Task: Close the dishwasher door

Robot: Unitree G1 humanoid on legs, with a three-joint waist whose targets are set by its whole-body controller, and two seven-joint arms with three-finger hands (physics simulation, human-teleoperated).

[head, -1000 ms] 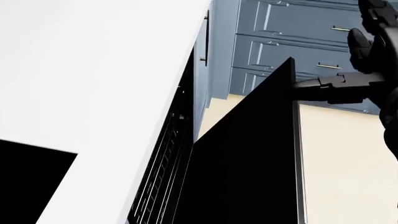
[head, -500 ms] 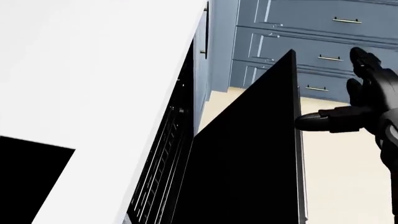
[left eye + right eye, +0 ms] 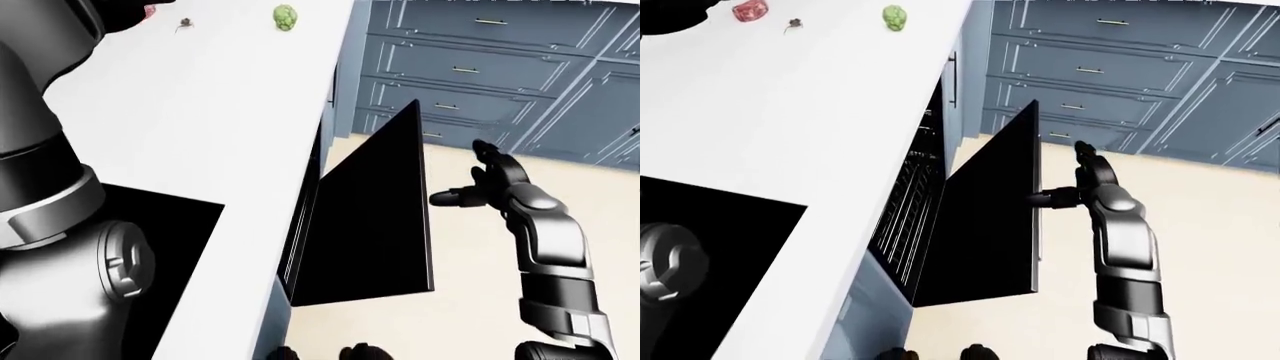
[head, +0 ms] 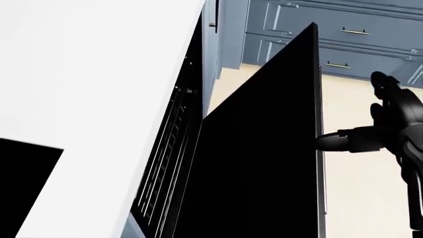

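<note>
Door: the black dishwasher door (image 3: pixel 985 217) is seen part-way open, tilted out from under the white counter (image 3: pixel 215 142), its top edge swung away toward the right of the eye views.
Interior: wire racks (image 3: pixel 902 217) are shown in the gap between the counter edge and the door.
Right hand: the right hand (image 3: pixel 1080 184) is held against the outer face of the door near its upper right edge; one finger (image 4: pixel 333 142) is stretched out flat toward the panel and appears to touch it, while the others are spread upward and nothing is gripped.
Left hand: only the left arm (image 3: pixel 60 225) is seen, at the left of the left-eye view; the hand itself is not shown.
Counter top: a green item (image 3: pixel 894 17), a red item (image 3: pixel 750 10) and a small dark item (image 3: pixel 793 25) are seen far up the counter.
Surroundings: blue drawer fronts (image 3: pixel 480 71) are shown beyond the door, above a pale floor (image 3: pixel 480 300).
</note>
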